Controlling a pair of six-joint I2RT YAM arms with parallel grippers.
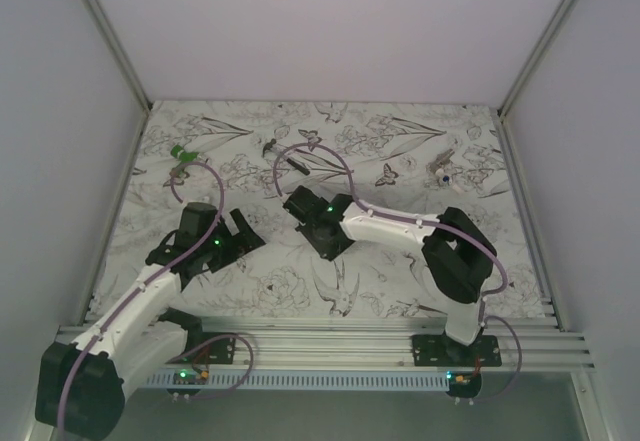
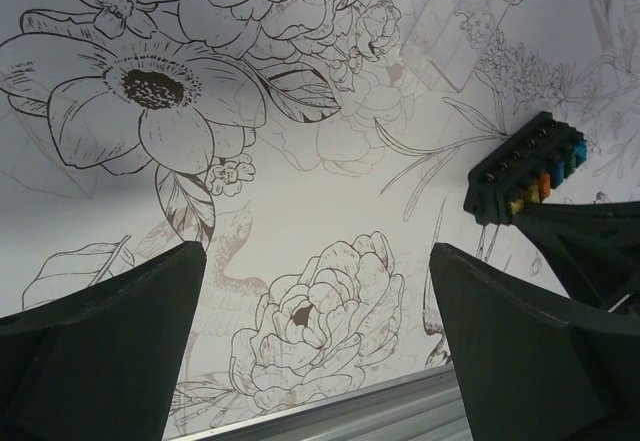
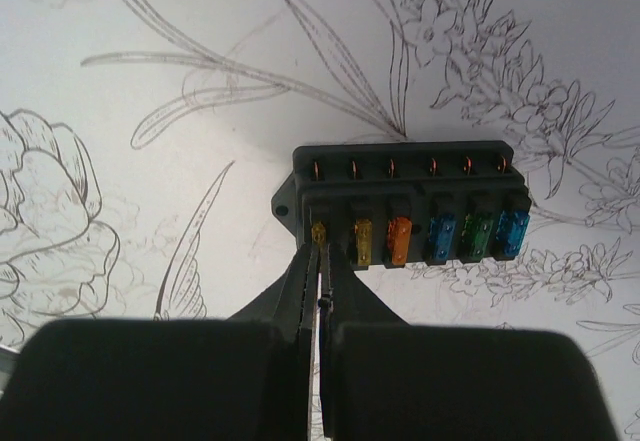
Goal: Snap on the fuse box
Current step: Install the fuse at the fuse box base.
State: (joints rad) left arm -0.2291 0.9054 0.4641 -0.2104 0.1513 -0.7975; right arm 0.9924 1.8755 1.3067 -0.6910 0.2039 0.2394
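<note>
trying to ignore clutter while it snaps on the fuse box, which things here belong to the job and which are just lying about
Job: fuse box; right pincer, shut, tips at the box's end slot; left pincer, open, nearby.
Lying about: small green piece; thin dark tool; small pale object far right.

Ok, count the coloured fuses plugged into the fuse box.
6, in one row across the fuse box. Left to right: yellow fuse, partly behind the right gripper, yellow, orange, blue, green, blue. None seem hidden.
</note>
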